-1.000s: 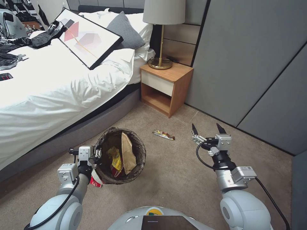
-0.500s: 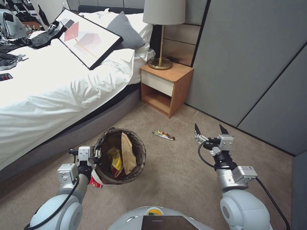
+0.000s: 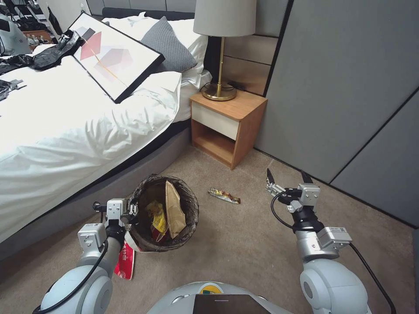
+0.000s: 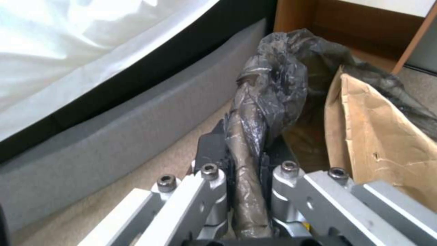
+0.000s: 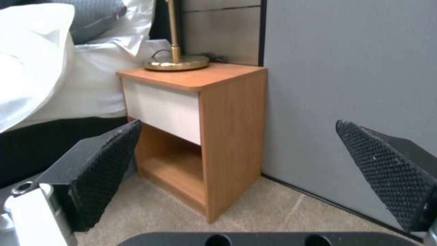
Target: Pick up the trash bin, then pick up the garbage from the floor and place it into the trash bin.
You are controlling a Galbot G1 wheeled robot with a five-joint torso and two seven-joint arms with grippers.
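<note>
Glossy, seemingly plastic liner bag

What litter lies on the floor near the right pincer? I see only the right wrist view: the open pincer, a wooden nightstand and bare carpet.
Observer: One crinkled yellow-brown snack wrapper lies on the beige carpet, to the left of the right pincer, before the wooden nightstand.
Operator: And where is the bin for it?
Observer: The small round bin with a dark plastic liner is further left, beside the bed; the left pincer is shut on its rim.
</note>
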